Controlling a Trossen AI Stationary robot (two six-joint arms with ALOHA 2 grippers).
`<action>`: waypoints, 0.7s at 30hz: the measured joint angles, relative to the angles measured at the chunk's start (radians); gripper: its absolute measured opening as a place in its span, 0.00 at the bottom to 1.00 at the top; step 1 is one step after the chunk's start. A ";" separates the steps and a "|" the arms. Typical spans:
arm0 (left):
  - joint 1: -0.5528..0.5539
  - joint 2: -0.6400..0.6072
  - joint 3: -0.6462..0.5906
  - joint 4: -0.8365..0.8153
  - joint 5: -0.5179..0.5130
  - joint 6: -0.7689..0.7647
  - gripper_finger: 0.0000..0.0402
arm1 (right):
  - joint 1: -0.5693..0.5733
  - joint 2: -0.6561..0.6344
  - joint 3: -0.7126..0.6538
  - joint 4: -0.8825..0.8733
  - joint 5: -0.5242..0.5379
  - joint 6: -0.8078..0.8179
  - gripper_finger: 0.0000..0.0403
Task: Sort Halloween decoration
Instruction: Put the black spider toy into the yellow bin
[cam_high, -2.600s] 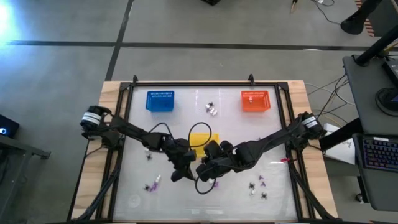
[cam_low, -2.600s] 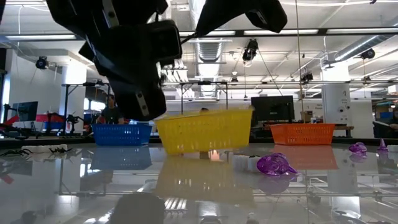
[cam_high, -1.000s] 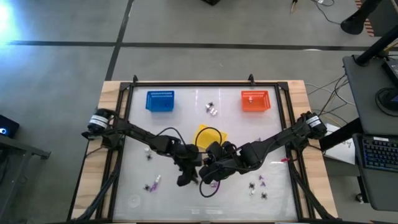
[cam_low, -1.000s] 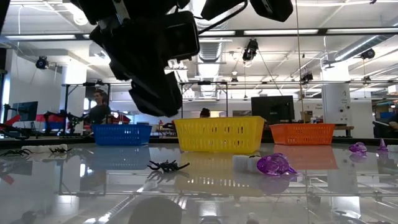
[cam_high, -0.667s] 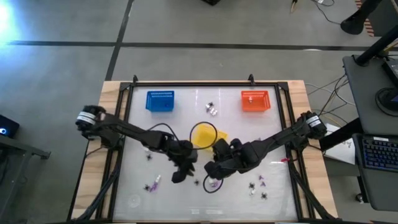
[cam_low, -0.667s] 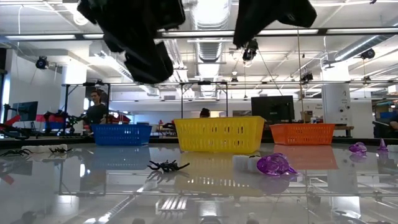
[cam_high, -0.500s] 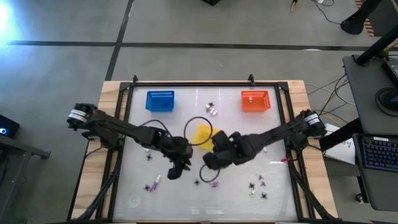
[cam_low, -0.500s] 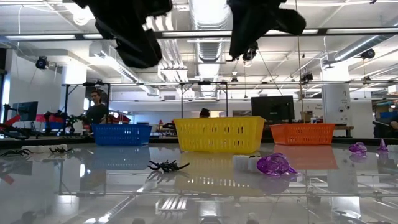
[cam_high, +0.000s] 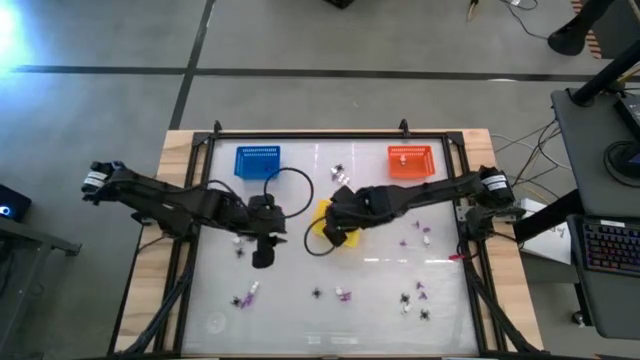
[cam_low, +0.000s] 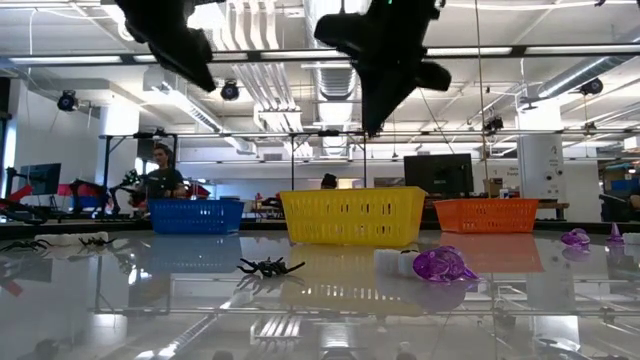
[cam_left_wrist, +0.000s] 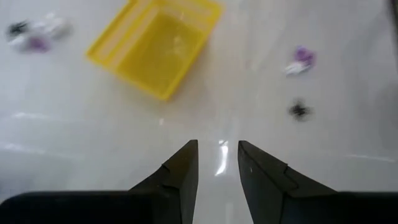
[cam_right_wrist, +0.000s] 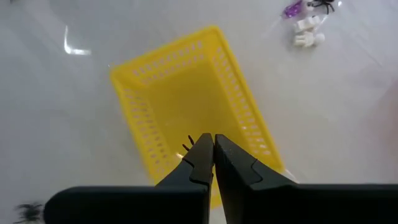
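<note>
The yellow basket (cam_high: 322, 212) stands on its base mid-table. Shut, my right gripper (cam_right_wrist: 213, 137) hangs above the basket's inside (cam_right_wrist: 186, 106), and a tiny black spider bit (cam_right_wrist: 186, 147) shows at its tips. Left of the basket, my left gripper (cam_left_wrist: 217, 144) is open and raised over bare table (cam_high: 262, 258). Loose decoration pieces lie flat on the table: a black spider (cam_low: 270, 267), a purple piece (cam_low: 443, 265), and a purple-and-white pair (cam_left_wrist: 297, 60) with another spider (cam_left_wrist: 300, 110). My right gripper pinches a small black spider piece at its very tips; only thin legs (cam_right_wrist: 186, 147) stick out beside one finger. The fingers slant down from above, over the yellow basket. The piece is lifted clear of basket and table.
A blue basket (cam_high: 257, 162) stands at the far left and an orange basket (cam_high: 411, 161), holding a white piece, at the far right. More small pieces lie near the front edge (cam_high: 412, 298) and between the far baskets (cam_high: 340, 175). A raised black frame (cam_high: 300, 136) rims the table.
My left gripper has risen and drawn back toward the table's left and far side, away from the black spider on the table, and has partly opened. My right gripper has gone from the near middle toward the far edge and now hangs over the yellow basket, still shut.
</note>
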 joint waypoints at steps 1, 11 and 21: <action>0.000 -0.008 0.000 -0.018 -0.016 -0.013 0.24 | -0.011 0.006 0.000 0.001 -0.017 -0.027 0.02; 0.000 -0.067 0.000 -0.080 -0.044 -0.121 0.24 | -0.062 0.054 0.000 0.020 -0.109 -0.238 0.02; 0.001 -0.063 0.000 -0.107 -0.045 -0.154 0.24 | -0.086 0.067 0.000 0.031 -0.113 -0.333 0.02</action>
